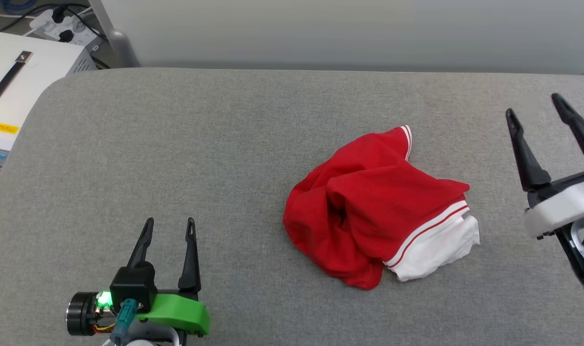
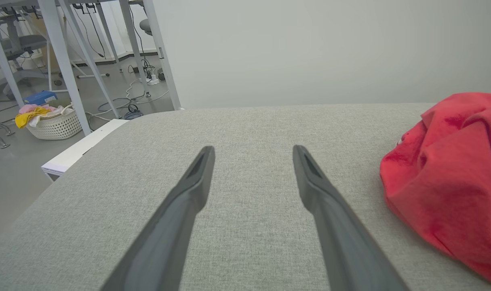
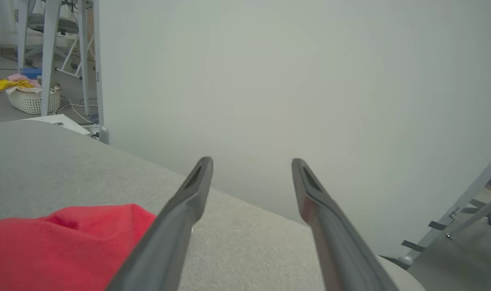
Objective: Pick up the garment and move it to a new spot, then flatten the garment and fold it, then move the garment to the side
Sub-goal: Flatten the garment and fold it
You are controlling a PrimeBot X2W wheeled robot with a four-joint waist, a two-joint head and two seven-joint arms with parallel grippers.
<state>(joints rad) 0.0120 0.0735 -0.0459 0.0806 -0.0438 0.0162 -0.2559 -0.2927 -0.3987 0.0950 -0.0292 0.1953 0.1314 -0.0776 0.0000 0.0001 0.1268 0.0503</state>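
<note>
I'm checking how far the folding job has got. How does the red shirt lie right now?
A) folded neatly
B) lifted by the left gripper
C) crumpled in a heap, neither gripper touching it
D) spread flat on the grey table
C: the shirt is bunched up with a white sleeve sticking out, and the left gripper and right gripper stand open, apart from it.
</note>
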